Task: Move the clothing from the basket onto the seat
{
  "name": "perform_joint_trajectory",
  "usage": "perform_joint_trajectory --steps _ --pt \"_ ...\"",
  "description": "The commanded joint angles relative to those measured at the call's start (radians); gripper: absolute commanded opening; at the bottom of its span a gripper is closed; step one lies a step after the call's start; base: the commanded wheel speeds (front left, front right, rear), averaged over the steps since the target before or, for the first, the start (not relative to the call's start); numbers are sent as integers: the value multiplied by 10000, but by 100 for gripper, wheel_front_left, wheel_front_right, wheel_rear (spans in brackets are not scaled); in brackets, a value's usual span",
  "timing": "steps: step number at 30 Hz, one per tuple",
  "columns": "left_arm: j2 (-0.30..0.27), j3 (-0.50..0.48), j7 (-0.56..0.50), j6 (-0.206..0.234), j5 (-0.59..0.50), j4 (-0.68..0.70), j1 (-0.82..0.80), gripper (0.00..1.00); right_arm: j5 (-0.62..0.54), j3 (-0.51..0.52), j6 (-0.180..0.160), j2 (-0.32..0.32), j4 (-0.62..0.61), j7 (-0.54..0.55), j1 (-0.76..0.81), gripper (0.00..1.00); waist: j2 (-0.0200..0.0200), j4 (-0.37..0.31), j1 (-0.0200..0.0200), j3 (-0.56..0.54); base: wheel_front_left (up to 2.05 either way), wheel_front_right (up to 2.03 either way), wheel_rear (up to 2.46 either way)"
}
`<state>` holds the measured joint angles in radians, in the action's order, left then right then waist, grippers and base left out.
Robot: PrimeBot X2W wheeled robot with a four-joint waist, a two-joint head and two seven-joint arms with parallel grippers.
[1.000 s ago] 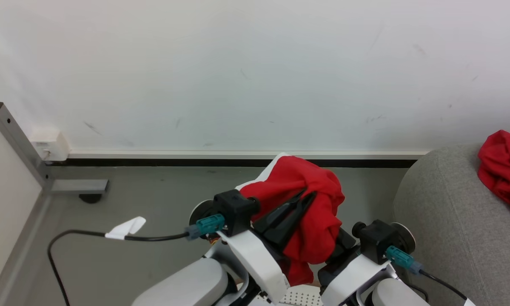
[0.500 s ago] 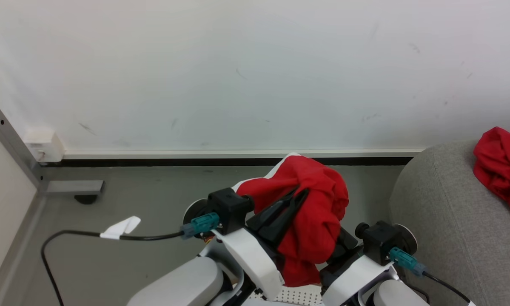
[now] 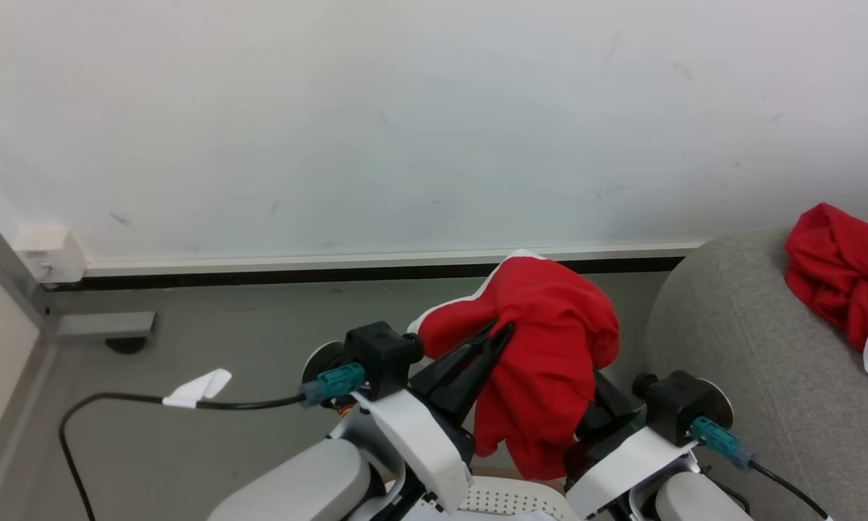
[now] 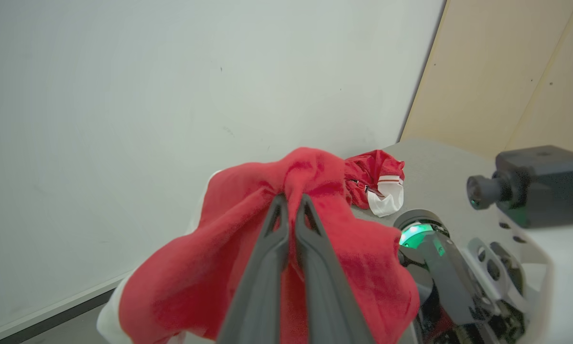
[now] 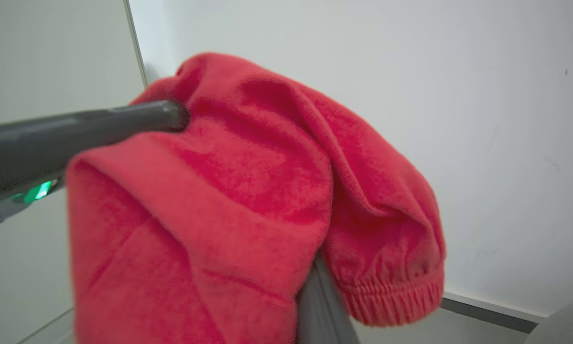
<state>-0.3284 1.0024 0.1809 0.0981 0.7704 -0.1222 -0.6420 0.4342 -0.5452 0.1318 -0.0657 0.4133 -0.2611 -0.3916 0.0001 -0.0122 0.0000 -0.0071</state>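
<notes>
**Item:** garment (image 3: 549,340), red, bunched.
**Held by:** your left gripper (image 3: 504,333), its tips closed on the top fold. The rest hangs down over your right gripper (image 3: 606,414), whose jaws are buried in cloth and stand nearly closed (probably a grip on the fabric, though the pinch itself is hidden).
**Below both jaws:** basket (image 3: 510,501).
**Right of the jaws, apart:** sofa (image 3: 738,347), with one red piece (image 3: 835,271) lying on it.
**Risks to you:**
- The left hold is a thin pinch at the tips. A quick swing could pull the fold free and drop the garment on the floor short of the sofa.
- The draped cloth may cling to the right fingers on release.
</notes>
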Motion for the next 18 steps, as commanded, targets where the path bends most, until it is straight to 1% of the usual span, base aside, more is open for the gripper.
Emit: perform_joint_trajectory --steps 1,6,7,8,9,10,18 --pt "-76 -31 -23 53 56 6 144 0 30 113 -23 -72 -131 -35 81 0 -1 -141 0 27 0 0 0" --pt "-108 -15 11 68 53 115 127 0 116 447 -23 -82 -339 -36 177 0 -1 -562 0 101 0 0 0" --pt "-108 -4 20 61 48 134 128 11 109 527 -23 -93 -386 -36 213 0 -1 -658 0 118 0 0 0" --pt "-101 3 42 44 60 166 141 35 127 600 -23 -91 -437 -36 248 0 -1 -768 0 139 0 0 0" --pt "-98 8 61 37 69 190 155 77 160 678 -23 -103 -476 -36 256 0 -1 -885 0 167 0 0 0" --pt "-101 22 47 36 52 200 161 100 170 781 -23 -134 -512 -36 256 0 -1 -1002 0 196 0 0 0" --pt "-198 58 106 128 -81 374 149 100 -28 1578 -23 -220 -901 -36 286 0 -1 -2214 0 551 0 0 0"
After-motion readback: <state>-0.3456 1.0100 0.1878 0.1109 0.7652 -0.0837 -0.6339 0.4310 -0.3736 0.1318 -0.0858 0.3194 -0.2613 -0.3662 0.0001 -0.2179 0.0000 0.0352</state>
